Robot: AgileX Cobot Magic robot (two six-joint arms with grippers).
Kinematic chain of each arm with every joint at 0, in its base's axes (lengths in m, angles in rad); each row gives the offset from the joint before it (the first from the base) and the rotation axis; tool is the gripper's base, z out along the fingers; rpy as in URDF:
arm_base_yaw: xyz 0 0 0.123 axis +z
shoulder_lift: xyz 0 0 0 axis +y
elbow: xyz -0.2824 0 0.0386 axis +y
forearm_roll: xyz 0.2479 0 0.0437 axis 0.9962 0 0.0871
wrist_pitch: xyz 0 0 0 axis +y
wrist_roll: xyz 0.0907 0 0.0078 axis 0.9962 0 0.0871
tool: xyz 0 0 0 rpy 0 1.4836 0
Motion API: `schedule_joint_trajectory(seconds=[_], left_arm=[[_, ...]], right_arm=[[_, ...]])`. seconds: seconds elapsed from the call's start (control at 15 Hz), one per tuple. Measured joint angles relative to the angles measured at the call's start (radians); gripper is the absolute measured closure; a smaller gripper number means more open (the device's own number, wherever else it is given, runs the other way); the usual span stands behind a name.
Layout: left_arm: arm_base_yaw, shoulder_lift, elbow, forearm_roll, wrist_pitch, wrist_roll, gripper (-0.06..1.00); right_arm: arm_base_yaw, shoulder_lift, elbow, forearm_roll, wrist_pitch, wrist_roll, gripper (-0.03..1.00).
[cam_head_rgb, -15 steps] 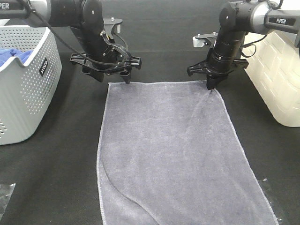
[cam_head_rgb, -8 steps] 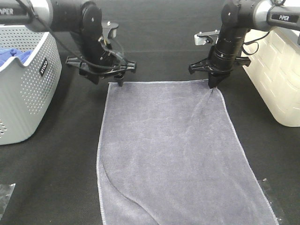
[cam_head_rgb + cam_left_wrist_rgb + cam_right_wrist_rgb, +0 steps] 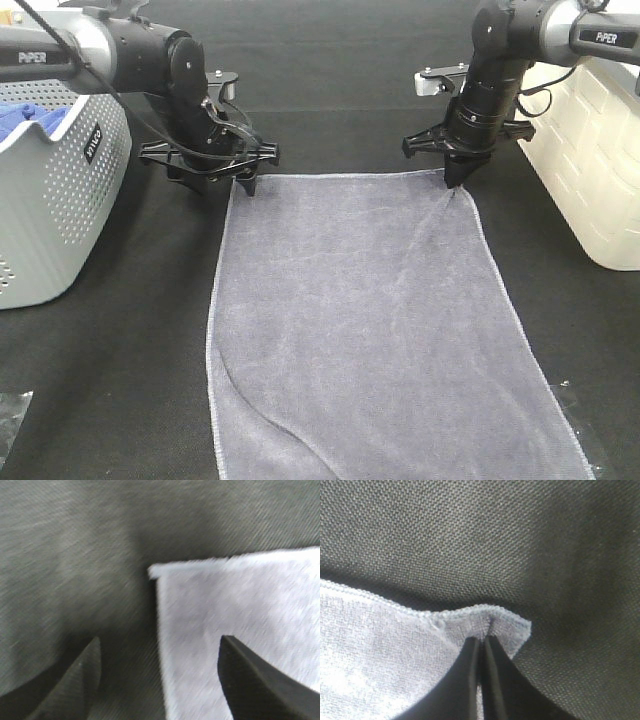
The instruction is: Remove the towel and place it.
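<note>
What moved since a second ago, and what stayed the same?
The left gripper slid left and down to the far left corner of the towel. Its jaws are open astride that corner, not yet holding it. The right gripper stayed shut on the far right corner, and the towel lies flat as before.

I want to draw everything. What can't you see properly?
- The towel: near end cut off by the high view's bottom edge.
- The blue cloth: mostly hidden by the basket wall, high view.
- The white bin: cut off by that view's right edge.
- Left wrist view: towel corner blurred.
</note>
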Motion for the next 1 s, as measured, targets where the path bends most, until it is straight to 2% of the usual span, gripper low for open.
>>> schedule_joint_trajectory(seconds=[0.13, 0.33, 0.47, 0.67, 0.73, 0.8, 1.0], left_arm=[[0.0, 0.018, -0.021, -0.005, -0.017, 0.002, 0.33], [0.0, 0.037, -0.027, -0.017, -0.02, 0.003, 0.45], [0.0, 0.037, -0.027, -0.012, -0.029, 0.005, 0.68], [0.0, 0.037, -0.027, 0.01, -0.042, 0.009, 0.88], [0.0, 0.037, -0.027, 0.01, -0.042, 0.009, 0.88], [0.0, 0.037, -0.027, 0.017, -0.042, 0.043, 0.94], [0.0, 0.037, -0.027, 0.027, -0.042, 0.054, 0.94]], right_arm=[[0.0, 0.0, 0.0, 0.0, -0.001, 0.0, 0.97], [0.0, 0.0, 0.0, 0.0, -0.003, 0.0, 0.97], [0.0, 0.0, 0.0, 0.0, -0.003, 0.0, 0.97], [0.0, 0.0, 0.0, 0.0, -0.003, 0.0, 0.97], [0.0, 0.0, 0.0, 0.0, -0.003, 0.0, 0.97], [0.0, 0.0, 0.0, 0.0, -0.003, 0.0, 0.97], [0.0, 0.0, 0.0, 0.0, -0.003, 0.0, 0.97]])
